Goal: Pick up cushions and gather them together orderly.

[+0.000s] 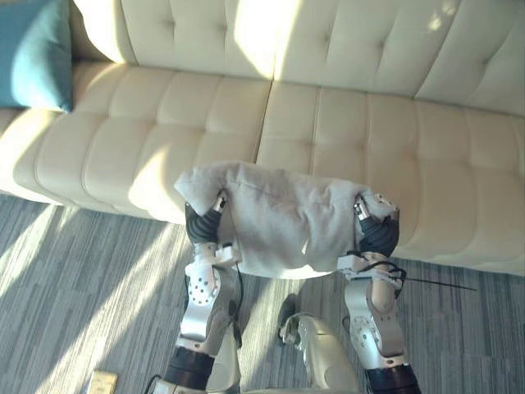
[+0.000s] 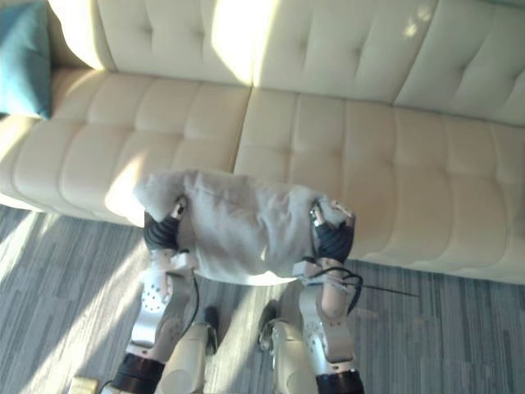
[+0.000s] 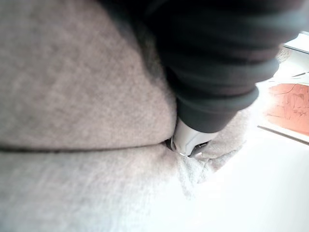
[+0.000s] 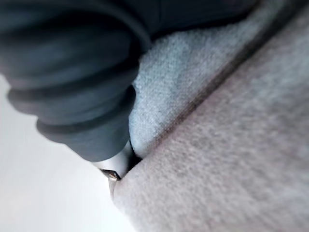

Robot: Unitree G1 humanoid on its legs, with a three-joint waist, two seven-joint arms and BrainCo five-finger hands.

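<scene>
left eye view: grey cushion (image 1: 283,217) spans between left hand (image 1: 202,224) and right hand (image 1: 378,233), their grip i cannot tell; teal cushion (image 1: 33,53) lies well to the left.

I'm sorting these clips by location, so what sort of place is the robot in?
Most likely a living room or lounge: a long cream tufted sofa, a teal cushion at its end, a grey cushion held in front of it, and grey carpeted floor.

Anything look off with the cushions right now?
Nothing damaged. The grey cushion sags, held between the left hand and right hand, apart from the teal cushion at the left end of the sofa.
</scene>
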